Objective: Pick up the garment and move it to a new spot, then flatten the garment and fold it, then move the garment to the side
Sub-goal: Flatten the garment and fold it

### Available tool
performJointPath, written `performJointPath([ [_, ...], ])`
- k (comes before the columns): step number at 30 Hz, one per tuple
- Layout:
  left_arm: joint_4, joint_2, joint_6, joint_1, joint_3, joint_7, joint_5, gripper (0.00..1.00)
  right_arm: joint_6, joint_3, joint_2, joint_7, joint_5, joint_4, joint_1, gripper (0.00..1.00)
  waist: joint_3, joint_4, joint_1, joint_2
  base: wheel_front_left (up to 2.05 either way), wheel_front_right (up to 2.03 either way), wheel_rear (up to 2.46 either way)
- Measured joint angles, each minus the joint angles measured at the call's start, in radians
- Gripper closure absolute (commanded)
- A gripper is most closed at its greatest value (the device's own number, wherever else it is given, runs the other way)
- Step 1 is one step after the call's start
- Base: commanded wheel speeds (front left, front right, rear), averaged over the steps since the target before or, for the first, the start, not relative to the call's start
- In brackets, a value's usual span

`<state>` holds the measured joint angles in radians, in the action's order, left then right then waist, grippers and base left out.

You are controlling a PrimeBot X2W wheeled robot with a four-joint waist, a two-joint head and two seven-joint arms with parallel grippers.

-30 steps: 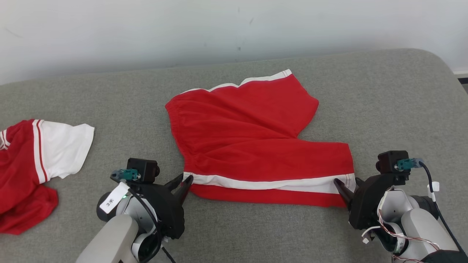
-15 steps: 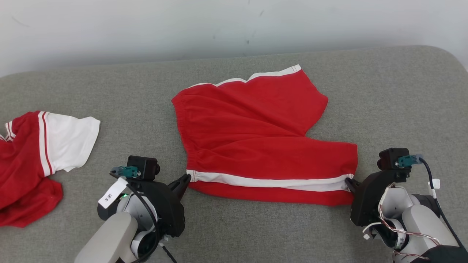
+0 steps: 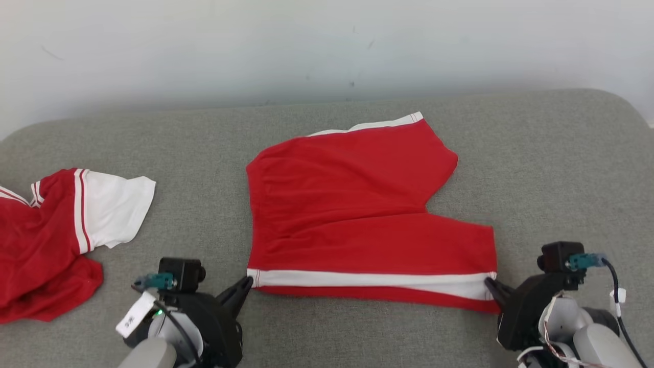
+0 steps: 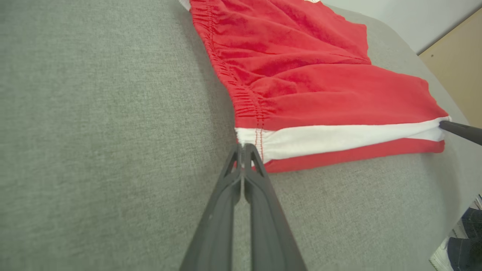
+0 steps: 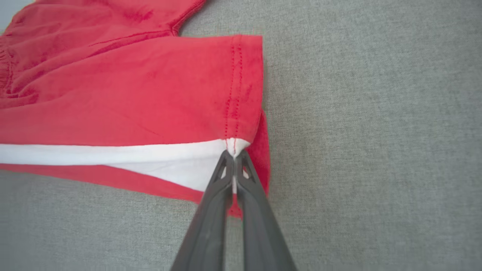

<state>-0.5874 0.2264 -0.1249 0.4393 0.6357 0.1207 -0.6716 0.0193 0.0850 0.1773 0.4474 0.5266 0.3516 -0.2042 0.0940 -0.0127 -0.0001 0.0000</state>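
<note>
The garment [image 3: 357,204] is a pair of red shorts with a white side stripe, spread on the grey cushioned surface [image 3: 536,168]. My left gripper [image 3: 248,282] is shut on the waistband corner at the stripe's near left end. The left wrist view shows the closed tips [image 4: 243,147] pinching the white edge of the garment [image 4: 308,86]. My right gripper [image 3: 490,284] is shut on the leg hem corner at the stripe's near right end. In the right wrist view its tips [image 5: 234,153] clamp the white hem of the garment [image 5: 131,94]. The stripe edge runs taut between both grippers.
A second red and white garment [image 3: 56,235] lies crumpled at the left of the surface. A pale wall [image 3: 327,46] stands behind. Bare grey cushion lies right of the shorts and along the near edge. The other arm's finger [image 4: 461,131] reaches in at the left wrist view's right edge.
Both grippers have shut on the near corners of the shorts. The near edge is drawn straighter and closer to me. The head camera has shifted, so the whole picture sits differently.
</note>
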Motion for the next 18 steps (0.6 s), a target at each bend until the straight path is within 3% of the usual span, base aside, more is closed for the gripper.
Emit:
performJointPath([
  [18,0.123,0.082,0.000,-0.193,0.019,-0.029,-0.032,1.00,0.012,-0.007,0.007,0.087,0.068,-0.180,0.260,1.00,-0.051,0.004,0.0000,-0.0001,0.00,0.00,0.00],
])
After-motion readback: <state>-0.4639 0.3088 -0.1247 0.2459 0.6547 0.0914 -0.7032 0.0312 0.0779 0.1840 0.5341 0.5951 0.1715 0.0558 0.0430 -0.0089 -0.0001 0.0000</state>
